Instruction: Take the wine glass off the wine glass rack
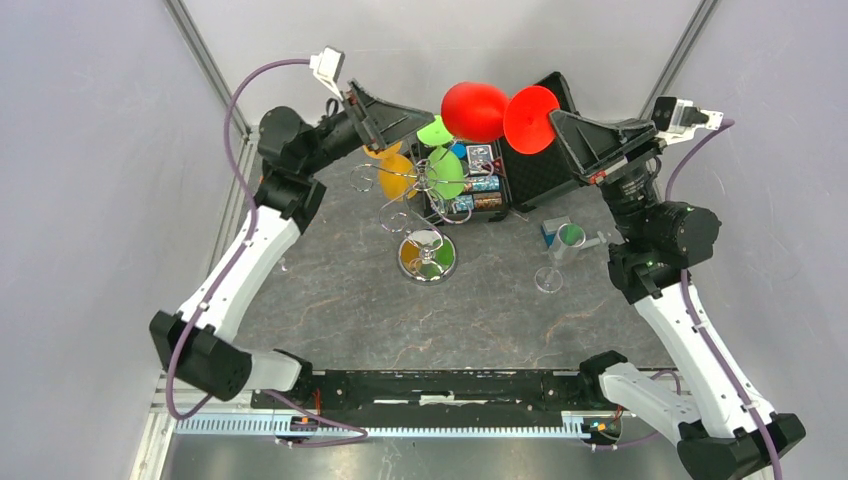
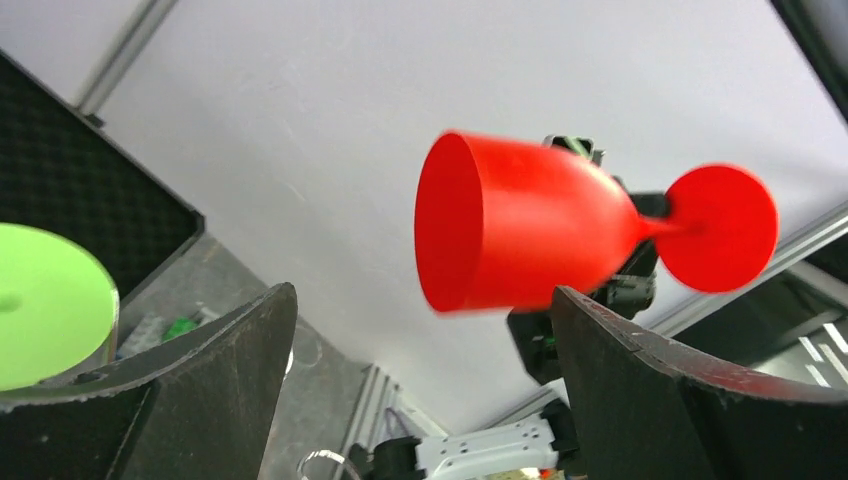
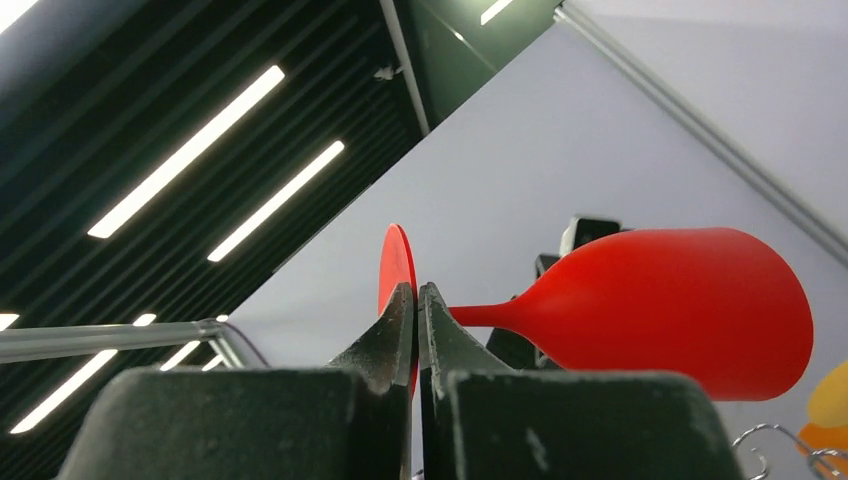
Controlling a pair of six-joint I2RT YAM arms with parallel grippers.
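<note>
From here I see the wine glass [image 1: 473, 111] clear of the wine glass rack [image 1: 427, 256]. It lies on its side in the air above the back of the tabletop [image 1: 330, 300], with its mouth pointing at the left arm. It is opaque red and smooth, and looks like plastic. It has a rounded tulip bowl, a thin stem and a flat round foot.

The right gripper [image 3: 416, 295] has its jaws closed tight on the edge of that foot, which shows edge-on at the fingertips in the right wrist view. The left gripper [image 2: 422, 296] has its jaws spread as wide as they go and holds nothing. The glass's mouth is near its tips, and I cannot tell whether they touch.

The rack is thin chrome wire with curled arms on a central pole. Its round mirrored disc base reflects patches of green and orange. An orange glass [image 1: 393, 168] and a lime green glass [image 1: 447, 172] hang on its arms.

The tabletop is dark grey, mottled and veined like stone. Behind the rack is an open black case [image 1: 535, 165] lined with dimpled foam. It holds small printed boxes, but their lettering is too small for me to read. To the right a clear stemmed glass [image 1: 565, 242] stands on the tabletop, with green showing in its bowl.
</note>
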